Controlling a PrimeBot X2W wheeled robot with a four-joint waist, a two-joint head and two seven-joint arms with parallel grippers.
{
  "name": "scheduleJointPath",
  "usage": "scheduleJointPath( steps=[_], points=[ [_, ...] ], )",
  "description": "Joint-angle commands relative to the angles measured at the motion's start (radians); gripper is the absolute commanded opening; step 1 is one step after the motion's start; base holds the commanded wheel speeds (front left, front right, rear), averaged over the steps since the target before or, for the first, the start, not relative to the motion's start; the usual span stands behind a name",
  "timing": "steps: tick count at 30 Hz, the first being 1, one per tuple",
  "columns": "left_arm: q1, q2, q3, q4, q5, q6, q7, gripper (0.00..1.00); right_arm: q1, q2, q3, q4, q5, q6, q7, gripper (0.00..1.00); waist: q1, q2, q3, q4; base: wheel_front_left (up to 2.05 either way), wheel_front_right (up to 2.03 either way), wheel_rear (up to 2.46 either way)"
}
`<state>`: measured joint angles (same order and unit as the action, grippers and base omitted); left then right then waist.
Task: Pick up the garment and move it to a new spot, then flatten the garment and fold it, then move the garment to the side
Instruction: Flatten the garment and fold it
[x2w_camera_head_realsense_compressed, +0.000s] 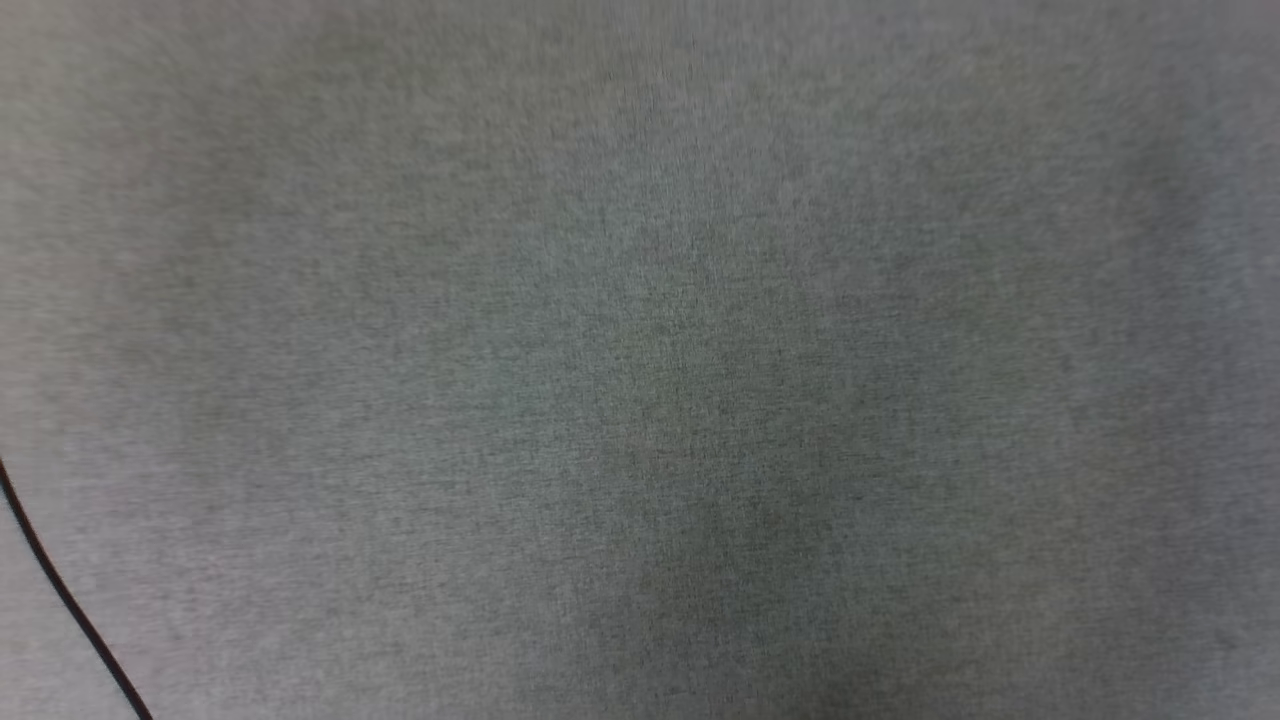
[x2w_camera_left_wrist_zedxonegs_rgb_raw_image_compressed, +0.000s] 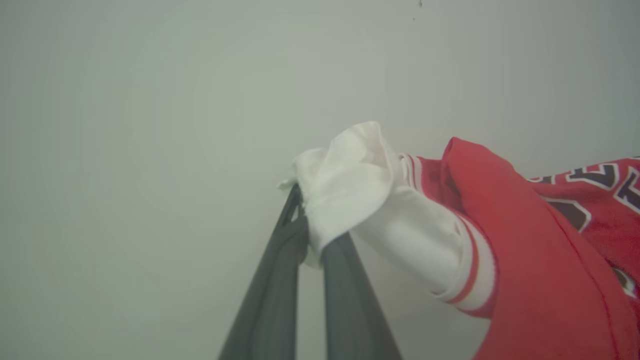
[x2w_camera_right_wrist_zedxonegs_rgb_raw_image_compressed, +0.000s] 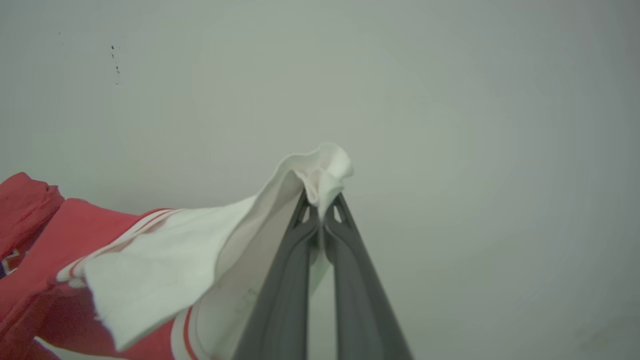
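Fingers of your left gripper are clenched on a white sleeve of the garment, whose red body and black lettering trail off to that view's right. Your right gripper pinches white sleeve cloth just as tightly, with the red cloth sagging away to the lower left. From the head you see a blurred grey surface, with a thin black line crossing its lower-left corner.

Head camera close over grey surface; wrist cameras along fingers (garment common).
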<state>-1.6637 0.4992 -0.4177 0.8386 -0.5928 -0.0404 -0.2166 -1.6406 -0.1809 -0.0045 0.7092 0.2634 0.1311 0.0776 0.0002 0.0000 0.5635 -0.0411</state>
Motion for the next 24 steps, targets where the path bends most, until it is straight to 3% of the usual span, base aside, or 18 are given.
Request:
scheduleJointPath(
  steps=[1, 8, 14, 20, 24],
  points=[
    [-0.007, -0.001, -0.003, 0.01, 0.004, -0.003, -0.007, 0.0, -0.009, 0.012, 0.007, 0.013, 0.001, -0.001, -0.007, 0.0, -0.0002, 0.0, 0.077, -0.012, 0.0, 0.0, 0.0],
    [-0.003, -0.034, -0.01, 0.105, -0.012, -0.032, -0.025, 0.0, -0.042, 0.04, 0.07, 0.137, 0.027, -0.001, -0.047, 0.0, -0.0002, 0.0, 0.143, -0.009, 0.0, 0.0, 0.0],
    [0.069, -0.074, -0.006, 0.2, -0.057, -0.066, -0.035, 0.0, 0.017, 0.046, 0.142, 0.225, 0.092, -0.001, -0.07, 0.0, -0.0002, 0.0, 0.151, 0.004, 0.0, 0.0, 0.0],
    [0.226, -0.109, 0.008, 0.254, -0.134, -0.089, -0.043, 0.0, 0.171, 0.029, 0.219, 0.259, 0.203, -0.001, -0.077, 0.0, -0.0002, 0.0, 0.091, 0.022, 0.0, 0.0, 0.0],
    [0.389, -0.124, -0.013, 0.201, -0.183, -0.09, -0.048, 0.0, 0.328, -0.001, 0.273, 0.233, 0.292, -0.001, -0.091, 0.0, -0.0002, 0.0, 0.013, 0.035, 0.0, 0.0, 0.0]
  ],
)
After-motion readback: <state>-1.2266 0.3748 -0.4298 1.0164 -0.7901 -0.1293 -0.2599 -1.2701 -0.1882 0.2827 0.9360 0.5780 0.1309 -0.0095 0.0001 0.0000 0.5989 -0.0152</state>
